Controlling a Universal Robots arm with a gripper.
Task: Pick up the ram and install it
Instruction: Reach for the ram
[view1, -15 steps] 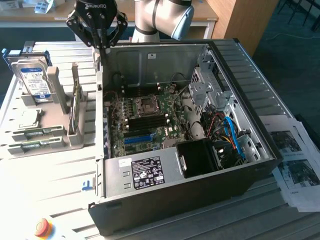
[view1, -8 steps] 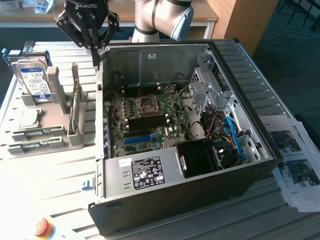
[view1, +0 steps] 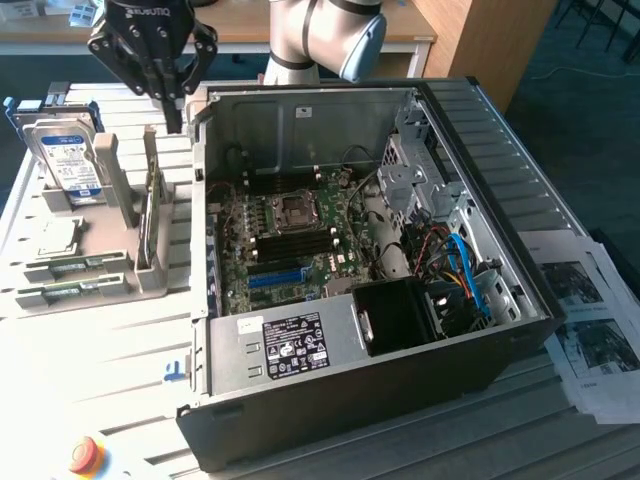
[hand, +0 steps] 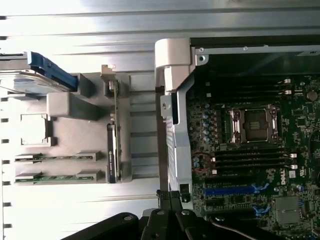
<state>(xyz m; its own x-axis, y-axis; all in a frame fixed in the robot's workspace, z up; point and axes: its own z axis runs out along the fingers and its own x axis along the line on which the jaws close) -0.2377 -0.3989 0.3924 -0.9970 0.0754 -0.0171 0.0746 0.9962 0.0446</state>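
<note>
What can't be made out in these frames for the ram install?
Ram sticks: chips too small to see, exterior view.
Motherboard slot latches: too small, exterior view.
Part of motherboard: hidden by black shroud, exterior view.
Hard drive: cut off by picture edge, wrist view.

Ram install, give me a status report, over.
Gripper shut, empty, by case wall. Two ram sticks lying in tray slots, untouched. Upright card in tray, nearer the gripper.

Tool (view1: 173, 118) closed above tray (view1: 100, 238); ram (view1: 78, 267) in tray.
</note>
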